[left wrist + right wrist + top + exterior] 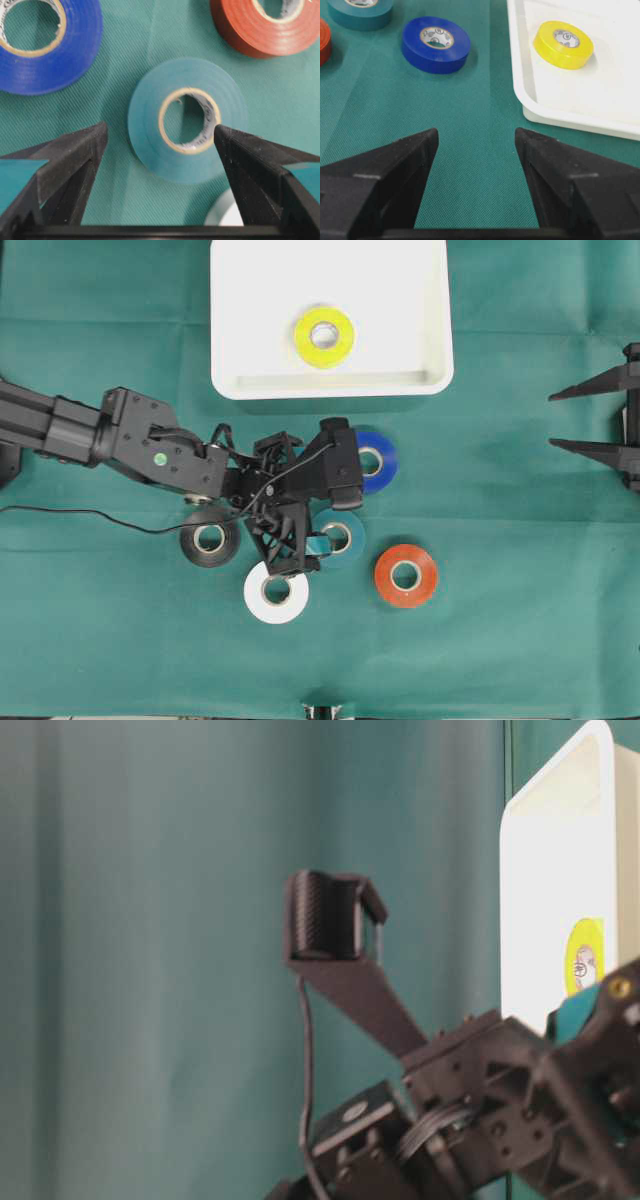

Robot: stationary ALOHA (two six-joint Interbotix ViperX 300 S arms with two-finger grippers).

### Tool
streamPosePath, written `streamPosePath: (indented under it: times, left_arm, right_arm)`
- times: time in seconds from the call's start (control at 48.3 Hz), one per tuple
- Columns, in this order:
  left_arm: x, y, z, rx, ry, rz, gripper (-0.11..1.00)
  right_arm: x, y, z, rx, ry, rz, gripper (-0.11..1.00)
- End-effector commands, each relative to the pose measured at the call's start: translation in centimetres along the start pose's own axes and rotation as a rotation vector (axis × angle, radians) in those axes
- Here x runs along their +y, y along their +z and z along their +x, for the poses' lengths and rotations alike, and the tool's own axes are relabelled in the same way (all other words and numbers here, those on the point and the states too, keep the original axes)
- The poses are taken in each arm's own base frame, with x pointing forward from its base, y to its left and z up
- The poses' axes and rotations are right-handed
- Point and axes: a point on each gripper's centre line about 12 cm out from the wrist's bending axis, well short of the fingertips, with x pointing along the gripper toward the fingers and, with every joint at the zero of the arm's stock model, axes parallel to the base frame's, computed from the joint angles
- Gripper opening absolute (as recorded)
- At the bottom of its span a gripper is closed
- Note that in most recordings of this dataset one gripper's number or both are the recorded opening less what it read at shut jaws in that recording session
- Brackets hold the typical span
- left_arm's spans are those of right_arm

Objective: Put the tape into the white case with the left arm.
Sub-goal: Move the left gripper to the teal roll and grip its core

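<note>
Green cloth covers the table (100, 640). Six rolls of tape counted overhead: one yellow, one blue, one teal, one red-orange, one white, one black. One large shallow white plastic case (230, 300) with rounded corners and a raised rim sits at the top centre. It contains a single item, the yellow roll (324, 336), lying flat and clear of the walls.

Five rolls lie on the cloth below the case. Blue roll (378, 458) is nearest the case; teal roll (340, 536) sits below it; red-orange roll (406, 576) is to the right; white roll (277, 592) and black roll (210, 539) are to the left.

Black jointed left arm (120, 435) reaches in from the left, and its gripper (160, 137) hangs over the teal roll. Left wrist view shows what the overhead hides: fingers (75, 155) spread wide, one either side of the teal roll, gripping nothing. Whether they touch the roll cannot be told.

Right gripper (476, 142) sits at the right edge, well apart from the rolls, fingers wide and empty. Its wrist view shows the case rim and the yellow roll from the side.

Table-level view shows only the arm's black hardware, the case and a sliver of yellow.
</note>
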Motion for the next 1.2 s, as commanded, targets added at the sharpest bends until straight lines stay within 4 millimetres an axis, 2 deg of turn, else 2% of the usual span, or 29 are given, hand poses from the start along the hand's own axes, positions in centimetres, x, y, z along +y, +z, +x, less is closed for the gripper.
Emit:
streamPosePath:
  times: [0.0, 0.145, 0.663, 0.953, 1.015, 1.057, 1.181]
  left_arm:
    - [-0.3, 1.5, -0.3, -0.039, -0.010, -0.004, 0.99]
    - [-0.1, 1.8, 0.1, -0.041, -0.006, -0.004, 0.99]
    - [0.8, 0.4, 1.6, 0.008, 0.017, 0.000, 0.99]
    - [0.7, 0.5, 1.5, 0.007, 0.016, 0.014, 0.97]
    - [0.7, 0.5, 1.5, 0.007, 0.016, 0.030, 0.92]
    - [0.7, 0.5, 1.5, 0.005, 0.016, 0.037, 0.84]
    - [0.7, 0.6, 1.3, 0.001, 0.014, 0.048, 0.48]
  right_arm:
    - [0.0, 0.5, 0.1, -0.012, 0.001, 0.001, 0.99]
    - [0.0, 0.5, 0.1, -0.012, 0.001, 0.001, 0.99]
    - [0.0, 0.5, 0.1, -0.012, 0.000, 0.001, 0.99]
    - [0.0, 0.5, 0.1, -0.015, 0.000, 0.001, 0.99]
    - [0.0, 0.5, 0.1, -0.014, 0.000, 0.001, 0.99]
    - [0.0, 0.5, 0.1, -0.014, 0.000, 0.001, 0.99]
    - [0.0, 0.4, 0.1, -0.011, 0.001, 0.001, 0.99]
